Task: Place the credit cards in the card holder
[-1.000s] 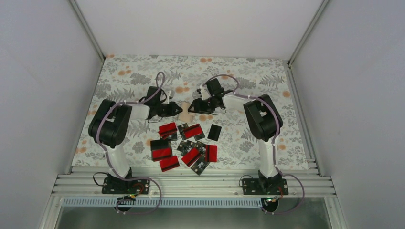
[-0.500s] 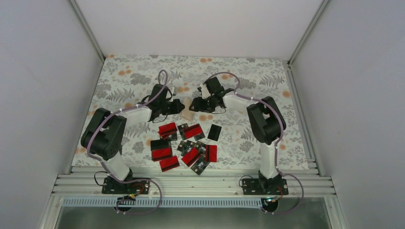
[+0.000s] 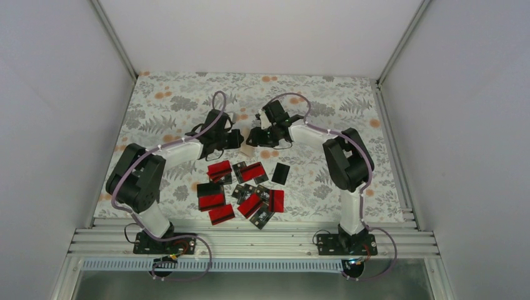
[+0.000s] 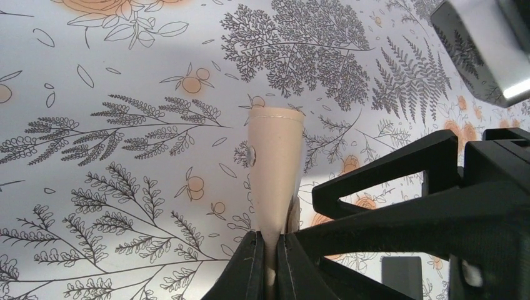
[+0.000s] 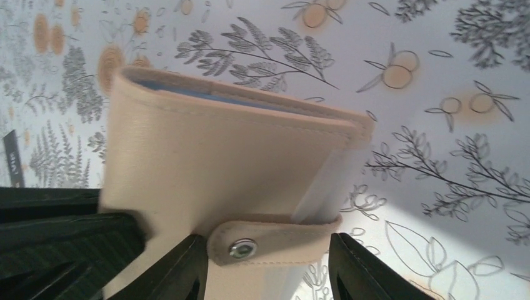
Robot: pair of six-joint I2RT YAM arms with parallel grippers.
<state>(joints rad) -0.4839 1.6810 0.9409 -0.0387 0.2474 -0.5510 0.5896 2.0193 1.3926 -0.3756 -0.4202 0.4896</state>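
Count: one card holder (image 3: pixel 246 150), two tools. The credit cards (image 3: pixel 250 204) number roughly fifteen; overlap in the pile prevents an exact tally. They are red-and-black, with a few mostly black.

Top view: the cards lie in a loose cluster on the floral bench (image 3: pixel 175 100), near the arm bases. The holder is beyond them, between the two tool tips. The state of the fingers cannot be read at this range.

Left wrist view: the holder is seen edge-on and upright. The left tool (image 4: pixel 269 240) is pressed together, pinching the holder's lower edge. The bench pattern shows beyond the holder.

Right wrist view: this shows the holder's tan face, the pale blue lining at its top edge and the snap (image 5: pixel 242 249) on its strap. The right tool (image 5: pixel 269 265) has its fingers spread, one on each side of the strap. I cannot tell whether they are pressing on it.
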